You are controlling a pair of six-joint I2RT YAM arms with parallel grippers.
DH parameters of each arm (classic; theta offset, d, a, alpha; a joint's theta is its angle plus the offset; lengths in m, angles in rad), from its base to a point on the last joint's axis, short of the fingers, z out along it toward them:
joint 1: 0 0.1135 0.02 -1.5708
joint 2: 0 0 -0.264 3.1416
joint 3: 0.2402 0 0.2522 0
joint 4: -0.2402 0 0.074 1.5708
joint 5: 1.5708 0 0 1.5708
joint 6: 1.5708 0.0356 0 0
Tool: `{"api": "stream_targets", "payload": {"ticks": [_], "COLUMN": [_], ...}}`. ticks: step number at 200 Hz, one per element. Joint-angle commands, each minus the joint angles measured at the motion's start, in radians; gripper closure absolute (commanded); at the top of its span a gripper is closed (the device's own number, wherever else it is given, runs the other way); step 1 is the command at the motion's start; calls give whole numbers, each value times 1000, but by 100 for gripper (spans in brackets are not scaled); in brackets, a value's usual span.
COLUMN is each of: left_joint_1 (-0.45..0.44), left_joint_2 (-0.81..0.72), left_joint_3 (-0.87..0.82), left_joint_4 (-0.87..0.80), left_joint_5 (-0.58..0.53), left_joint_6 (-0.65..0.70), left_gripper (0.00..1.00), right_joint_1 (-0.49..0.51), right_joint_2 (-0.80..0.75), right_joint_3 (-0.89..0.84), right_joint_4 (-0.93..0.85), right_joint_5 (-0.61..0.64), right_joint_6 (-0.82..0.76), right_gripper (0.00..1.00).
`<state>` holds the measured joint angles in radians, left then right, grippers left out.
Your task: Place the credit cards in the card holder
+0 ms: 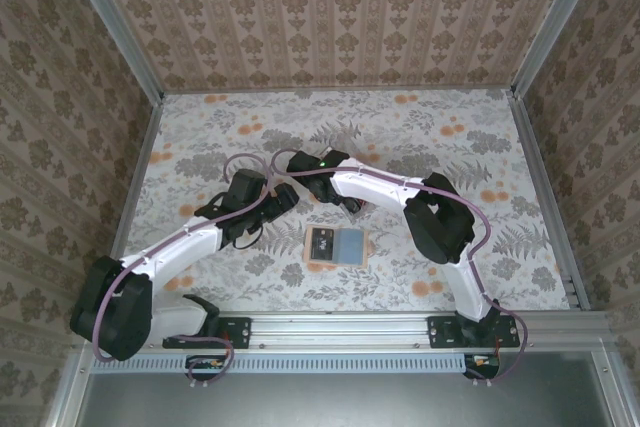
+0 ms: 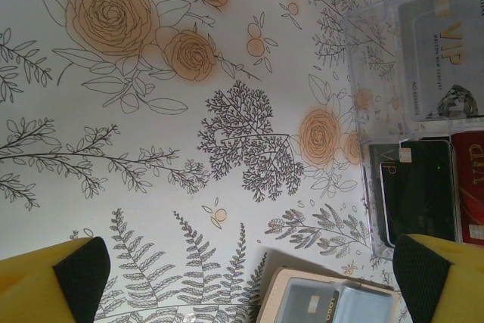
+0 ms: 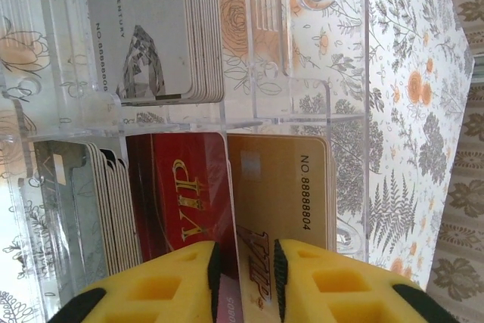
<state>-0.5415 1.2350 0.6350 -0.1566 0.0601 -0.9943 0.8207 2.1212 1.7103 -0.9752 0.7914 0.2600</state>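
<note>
- Step in hand: picking a card out of the clear tray [image 3: 333, 111]. None is on its way to the card holder [image 1: 335, 245] yet.
- The right gripper [image 3: 246, 255] is down in the tray. Its yellow fingers stand a narrow gap apart at the near end of the orange-tan card [image 3: 283, 187], and the red card [image 3: 178, 187] is just beside it. Whether the fingers actually clamp the card cannot be told.
- The left gripper [image 2: 249, 266] is spread wide and holds nothing. It hovers over the floral surface [image 1: 450, 147], near the card holder and the tray's edge.
- The card holder lies open and flat on the surface, in front of the arms' bases and just nearer than the tray. Its left half looks dark, possibly a card.
- Next move, as a judgement: pinch the orange-tan card firmly, lift it straight out without dragging its neighbours, then carry it to the holder's opening. The left gripper could steady the holder.
- Pose: the right arm bends at its elbow and reaches leftward over the tray. The left arm stretches inward from its base.
</note>
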Motion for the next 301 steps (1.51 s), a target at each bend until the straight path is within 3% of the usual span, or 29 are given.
{"api": "stream_targets", "payload": {"ticks": [1,96,154,245,301], "left_joint_1": [9,9,9,9,7], "left_joint_2": [9,17,20,27,66], "left_joint_3": [-6,-6,-3,10,46], "left_joint_4": [3,3,2,58,173], "left_joint_5": [11,19,23,96,225], "left_joint_6": [-9,-9,-10,13,21], "left_gripper": [0,0,0,0,7], "right_joint_1": [0,-6,-16,-100,-184], "right_joint_2": [-17,-78,-119,-277,-437], "right_joint_3": [-3,-1,5,-66,-191], "right_joint_4": [-25,-36,-45,20,140], "right_joint_5": [36,-60,-162,-472,-728], "right_joint_6": [-3,21,44,135,226], "right_gripper": [75,94,95,100,100]}}
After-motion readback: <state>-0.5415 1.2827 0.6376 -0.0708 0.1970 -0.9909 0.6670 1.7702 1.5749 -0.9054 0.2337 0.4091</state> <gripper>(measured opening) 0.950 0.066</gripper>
